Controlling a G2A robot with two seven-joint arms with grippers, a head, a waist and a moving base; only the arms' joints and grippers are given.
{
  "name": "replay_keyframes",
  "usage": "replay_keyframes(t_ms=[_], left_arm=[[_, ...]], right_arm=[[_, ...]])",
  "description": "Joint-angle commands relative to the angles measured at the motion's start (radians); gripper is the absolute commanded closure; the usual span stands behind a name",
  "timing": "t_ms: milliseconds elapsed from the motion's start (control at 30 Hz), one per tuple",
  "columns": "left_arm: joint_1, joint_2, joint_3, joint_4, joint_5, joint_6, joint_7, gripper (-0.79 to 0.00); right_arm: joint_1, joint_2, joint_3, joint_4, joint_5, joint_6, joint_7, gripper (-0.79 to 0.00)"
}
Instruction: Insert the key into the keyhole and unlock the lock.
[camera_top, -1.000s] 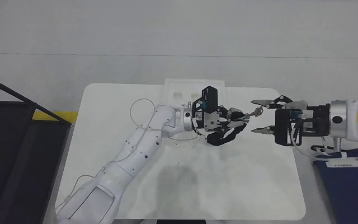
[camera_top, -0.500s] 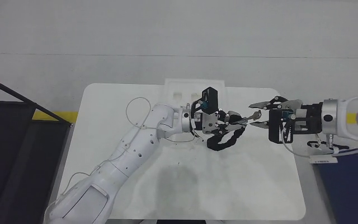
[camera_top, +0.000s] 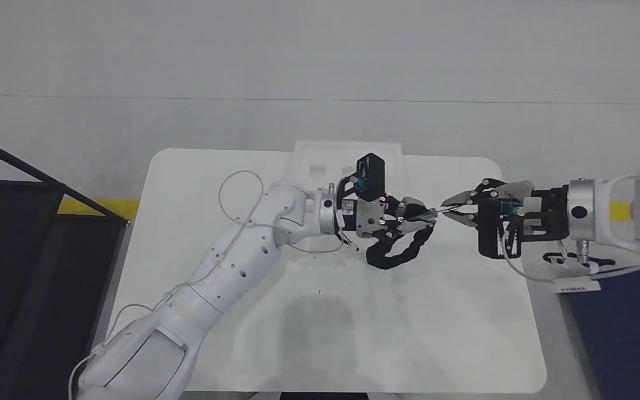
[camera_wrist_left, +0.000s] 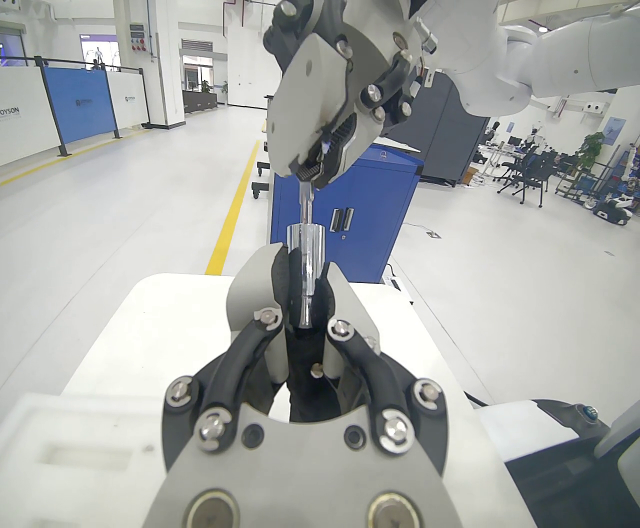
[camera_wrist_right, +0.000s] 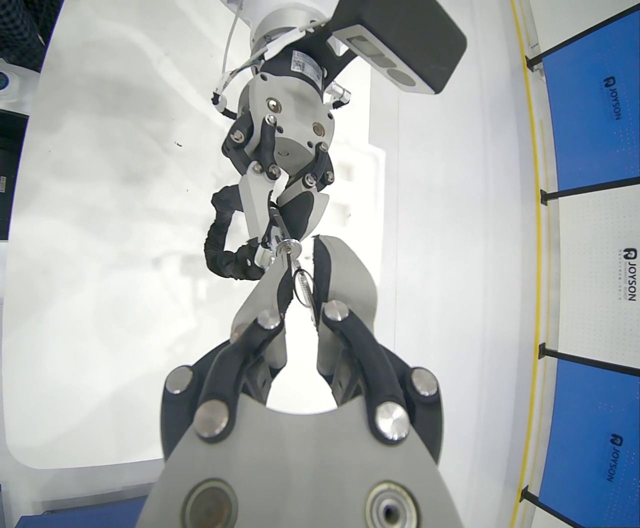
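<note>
A chrome lock cylinder (camera_wrist_left: 306, 250) with a black cable loop (camera_top: 395, 250) is held above the table, my left gripper (camera_wrist_left: 300, 267) shut around its body. The silver key (camera_wrist_left: 305, 200) sticks out of the cylinder's end face, its blade in the keyhole. My right gripper (camera_wrist_left: 315, 170) is closing on the key's head, directly facing the left gripper (camera_top: 420, 214). In the right wrist view the key's ring (camera_wrist_right: 302, 286) hangs between the right gripper's fingers (camera_wrist_right: 345, 280), just behind the lock's round face (camera_wrist_right: 289, 246).
The white table (camera_top: 250, 300) lies beneath both arms. A white foam tray (camera_top: 335, 160) sits at its back edge behind the left wrist. A blue cabinet (camera_wrist_left: 350, 220) stands beyond the table's right side.
My right gripper has moved left up to the lock and almost closed its fingers, which were wide open, onto the key. The left arm with the lock shifted slightly.
</note>
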Motion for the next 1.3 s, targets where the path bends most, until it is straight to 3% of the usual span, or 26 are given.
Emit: replay_keyframes(t_ms=[0,167,300,567,600,633,667,933,1267], left_arm=[[-0.003,0.003,0.004,0.000,-0.004,0.000,0.000,0.000],[-0.008,0.009,0.026,-0.003,-0.026,0.000,-0.013,0.000],[-0.010,0.015,0.042,-0.002,-0.046,0.000,-0.027,0.000],[-0.005,0.025,0.057,-0.003,-0.067,0.000,-0.035,0.000],[-0.004,0.026,0.057,-0.001,-0.067,0.000,-0.039,0.000],[-0.004,0.028,0.056,0.001,-0.066,0.000,-0.045,0.000],[-0.004,0.030,0.055,0.003,-0.063,0.000,-0.052,0.000],[0.008,0.058,0.002,0.005,-0.019,0.014,-0.155,0.000],[0.065,0.094,-0.039,-0.042,0.046,0.128,-0.423,0.000]], right_arm=[[0.005,0.002,-0.015,0.011,0.024,0.000,-0.008,0.000],[0.015,0.008,-0.055,0.036,0.165,0.000,0.038,0.000],[0.024,0.013,-0.080,0.058,0.330,0.003,0.156,0.000],[0.037,0.020,-0.111,0.042,0.590,0.122,0.388,0.000],[0.038,0.020,-0.111,0.039,0.609,0.136,0.403,-0.203],[0.038,0.020,-0.110,0.039,0.628,0.149,0.410,-0.739],[0.036,0.020,-0.109,0.042,0.652,0.160,0.412,-0.785],[0.000,0.028,-0.070,0.082,0.835,0.219,0.360,-0.785],[-0.095,0.057,0.027,0.095,0.881,0.316,0.271,-0.785]])
